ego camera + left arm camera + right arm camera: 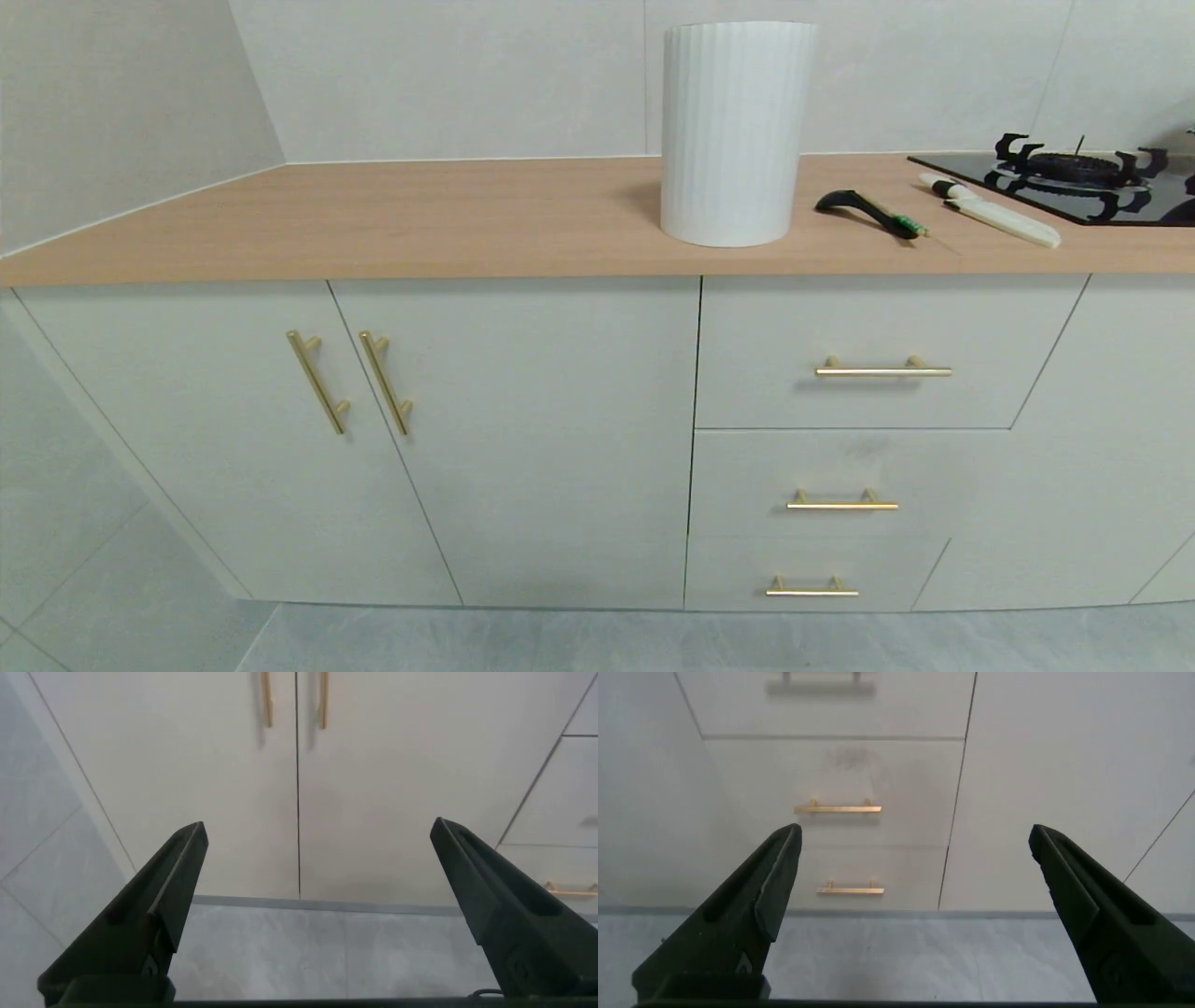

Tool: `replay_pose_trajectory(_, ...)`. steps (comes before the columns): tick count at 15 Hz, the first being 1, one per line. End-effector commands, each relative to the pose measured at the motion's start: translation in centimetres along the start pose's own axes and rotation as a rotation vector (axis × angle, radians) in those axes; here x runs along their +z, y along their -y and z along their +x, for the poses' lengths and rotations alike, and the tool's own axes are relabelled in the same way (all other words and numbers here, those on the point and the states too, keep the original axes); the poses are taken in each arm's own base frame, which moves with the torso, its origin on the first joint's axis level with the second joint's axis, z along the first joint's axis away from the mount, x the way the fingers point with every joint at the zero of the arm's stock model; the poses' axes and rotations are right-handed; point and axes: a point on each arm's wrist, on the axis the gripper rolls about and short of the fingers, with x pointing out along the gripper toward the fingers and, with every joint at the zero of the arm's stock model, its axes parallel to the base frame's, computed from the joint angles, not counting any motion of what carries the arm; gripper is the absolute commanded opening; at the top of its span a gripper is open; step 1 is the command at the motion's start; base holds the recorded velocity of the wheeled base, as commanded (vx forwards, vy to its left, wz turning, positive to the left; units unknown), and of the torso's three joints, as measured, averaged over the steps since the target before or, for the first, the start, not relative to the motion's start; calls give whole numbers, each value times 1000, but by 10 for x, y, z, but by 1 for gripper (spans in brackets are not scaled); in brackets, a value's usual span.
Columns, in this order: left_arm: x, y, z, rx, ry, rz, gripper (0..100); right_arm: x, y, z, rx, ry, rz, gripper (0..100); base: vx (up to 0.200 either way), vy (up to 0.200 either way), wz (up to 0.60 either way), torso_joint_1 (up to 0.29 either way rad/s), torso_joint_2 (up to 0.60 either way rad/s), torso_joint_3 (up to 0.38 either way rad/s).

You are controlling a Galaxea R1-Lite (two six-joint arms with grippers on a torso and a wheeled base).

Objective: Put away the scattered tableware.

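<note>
Lying on the countertop point(420, 219) just right of the white canister point(735, 131): black-handled utensil point(868, 213) and white knife point(994, 212), both slanting back-left to front-right, well above the left gripper point(318, 833) and right gripper point(915, 835), each wide open, empty, facing the cabinet fronts point(523, 439), the right one likely nearer.

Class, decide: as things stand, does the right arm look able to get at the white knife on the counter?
Probably not yet. The right gripper, open, hangs low facing the drawers, while the knife lies up on the counter; nothing blocks it there.
</note>
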Motion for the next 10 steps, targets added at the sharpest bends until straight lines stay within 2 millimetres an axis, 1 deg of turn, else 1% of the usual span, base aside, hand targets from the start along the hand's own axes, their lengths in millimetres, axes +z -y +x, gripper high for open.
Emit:
replay_pose_trajectory(1, 0, 0, 0, 0, 0, 0, 100, 51, 1, -2, 60, 66, 22, 100, 0, 0, 0, 0, 0, 0)
replay_pose_trajectory(2, 0, 0, 0, 0, 0, 0, 100, 73, 1, 13, 110, -7, 34, 100, 0, 0, 0, 0, 0, 0)
replay_pose_trajectory(3, 0, 0, 0, 0, 0, 0, 100, 86, -1, 34, 135, -108, 32, 100, 0, 0, 0, 0, 0, 0)
replay_pose_trajectory(4, 0, 0, 0, 1, 0, 0, 100, 98, -3, 70, 142, -243, 30, 100, 0, 0, 0, 0, 0, 0)
replay_pose_trajectory(5, 0, 0, 0, 0, 0, 0, 100, 104, -5, 89, 148, -300, 29, 100, 0, 0, 0, 0, 0, 0)
replay_pose_trajectory(6, 0, 0, 0, 0, 0, 0, 100, 107, -9, 118, 159, -395, 26, 100, 0, 0, 0, 0, 0, 0)
replay_pose_trajectory(7, 0, 0, 0, 0, 0, 0, 100, 104, -13, 155, 163, -497, 23, 100, 0, 0, 0, 0, 0, 0)
replay_pose_trajectory(8, 0, 0, 0, 0, 0, 0, 100, 98, -16, 176, 169, -547, 20, 100, 0, 0, 0, 0, 0, 0)
replay_pose_trajectory(9, 0, 0, 0, 0, 0, 0, 100, 88, -21, 203, 174, -589, 16, 100, 0, 0, 0, 0, 0, 0)
replay_pose_trajectory(10, 0, 0, 0, 0, 0, 0, 100, 81, -23, 217, 173, -606, 14, 100, 0, 0, 0, 0, 0, 0)
